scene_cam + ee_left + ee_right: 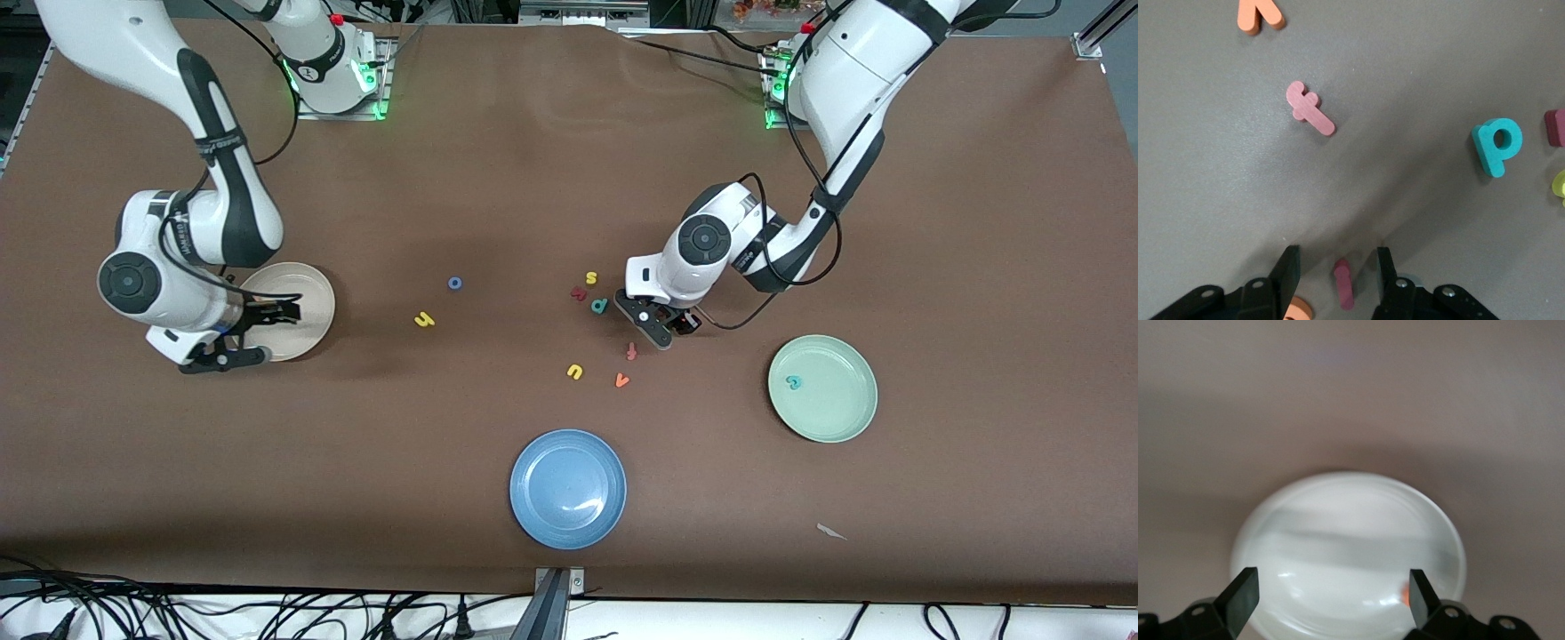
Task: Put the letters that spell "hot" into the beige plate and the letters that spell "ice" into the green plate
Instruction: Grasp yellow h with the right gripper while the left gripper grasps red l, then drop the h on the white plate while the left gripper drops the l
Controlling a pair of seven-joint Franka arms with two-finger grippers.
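Clock face: the table as the front camera shows it, twelve toward our bases.
Step in hand: picking the dark red "i" [1343, 283] for the green plate [822, 427].
Left gripper [662, 324]: that's me, low over the table just past centre toward three o'clock, in the loose cluster of letters.
My fingers: half-spread, one on each side of the "i", with bare table showing on both sides of it. I judge I'm not clamped on it yet.
Beside one finger [1288, 277]: a scrap of orange letter [1298, 310]. I can't tell which letter it is.
Green plate: at four o'clock on the table, well apart from me; the teal "c" [793, 382] already lies in it, toward its ten o'clock.
Next move: close squarely across the bar, lift straight up, carry toward four o'clock, and let go over the plate's floor. The letter is thin and light, so I'd guess a skewed pinch could flip it out.
Keep off: teal "p" [1498, 145] and the "f" [1310, 108] close by.
Right gripper [258, 336]: over the beige plate [307, 284] at nine o'clock, fingers wide apart and holding nothing.
In that plate: an orange speck [1405, 595] by one finger, too small to name.
Left for "hot": blue "o" [454, 283] and yellow "h" [425, 319] on the table, between centre and ten o'clock.
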